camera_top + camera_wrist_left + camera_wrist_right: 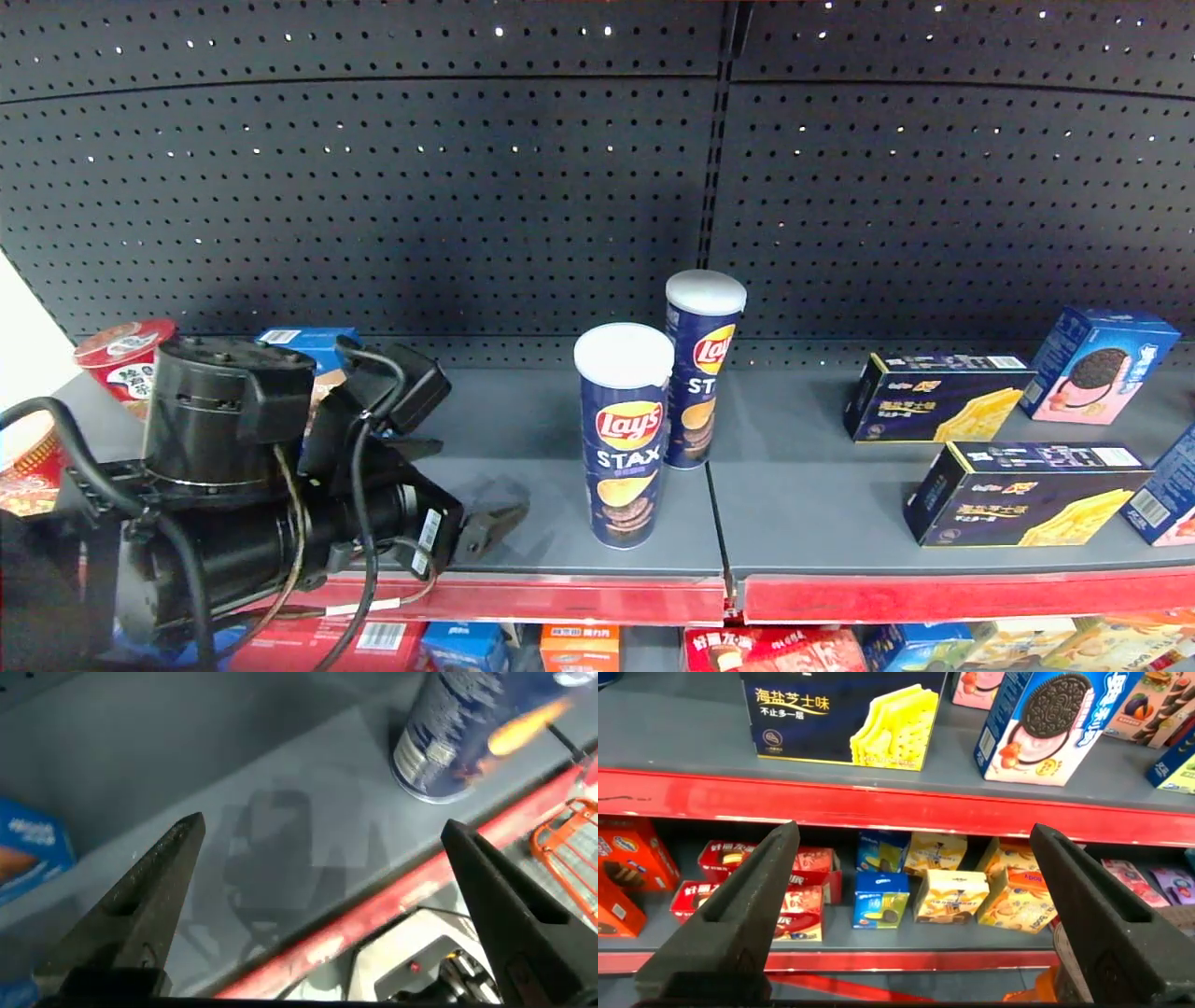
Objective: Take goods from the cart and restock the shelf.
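The left gripper is hovering open and empty just left of the front chip can; the right gripper is gaping open well to its right.

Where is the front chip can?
In the head view, the front chip can stands upright near the middle of the shelf, close to its red front edge, ahead and left of the second can, with the left gripper on its left.

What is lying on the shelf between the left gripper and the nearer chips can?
Nothing: the head view shows bare grey shelf between the left gripper and the nearer chips can.
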`<state>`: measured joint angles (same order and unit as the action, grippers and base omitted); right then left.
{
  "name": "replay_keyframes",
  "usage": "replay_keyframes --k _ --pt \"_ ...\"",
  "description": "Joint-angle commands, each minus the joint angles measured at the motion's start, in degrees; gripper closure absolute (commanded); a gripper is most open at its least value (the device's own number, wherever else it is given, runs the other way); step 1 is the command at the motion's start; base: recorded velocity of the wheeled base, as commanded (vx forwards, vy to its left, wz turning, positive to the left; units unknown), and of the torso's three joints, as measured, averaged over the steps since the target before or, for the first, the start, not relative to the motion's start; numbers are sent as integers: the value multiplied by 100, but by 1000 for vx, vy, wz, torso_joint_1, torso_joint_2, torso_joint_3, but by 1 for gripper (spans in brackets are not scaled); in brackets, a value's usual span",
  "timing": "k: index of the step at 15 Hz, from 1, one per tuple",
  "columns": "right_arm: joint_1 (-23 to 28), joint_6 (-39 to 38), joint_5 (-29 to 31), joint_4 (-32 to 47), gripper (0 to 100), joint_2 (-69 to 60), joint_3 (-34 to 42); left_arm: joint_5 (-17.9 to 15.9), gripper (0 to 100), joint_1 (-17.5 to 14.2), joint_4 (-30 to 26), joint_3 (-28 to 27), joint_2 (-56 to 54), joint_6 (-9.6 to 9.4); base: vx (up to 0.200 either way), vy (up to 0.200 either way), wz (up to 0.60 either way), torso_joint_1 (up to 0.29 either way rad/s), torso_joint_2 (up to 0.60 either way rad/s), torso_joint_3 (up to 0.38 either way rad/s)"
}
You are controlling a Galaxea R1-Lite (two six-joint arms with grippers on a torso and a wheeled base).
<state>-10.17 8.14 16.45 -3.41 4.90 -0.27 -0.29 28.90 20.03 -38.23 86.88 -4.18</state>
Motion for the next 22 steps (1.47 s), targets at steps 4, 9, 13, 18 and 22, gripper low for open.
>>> replay_keyframes --k 4,9,13,18,22 --pt "-3 3 -1 -1 0 28 0 73 0 -8 -8 -633 795 5 0 0 0 0 0 0" --pt "-3 12 -10 -1 0 28 -8 73 0 80 1 -958 1138 5 0 0 0 0 0 0" --pt "-3 21 -10 -1 0 28 -8 47 0 221 1 -1160 1402 5 0 0 0 0 0 0" --pt "-3 47 -1 -1 0 28 0 29 0 282 1 -1389 1674 5 0 0 0 0 0 0" --pt "-3 73 -10 -1 0 28 -8 20 0 291 1 -1538 1832 -4 0 0 0 0 0 0"
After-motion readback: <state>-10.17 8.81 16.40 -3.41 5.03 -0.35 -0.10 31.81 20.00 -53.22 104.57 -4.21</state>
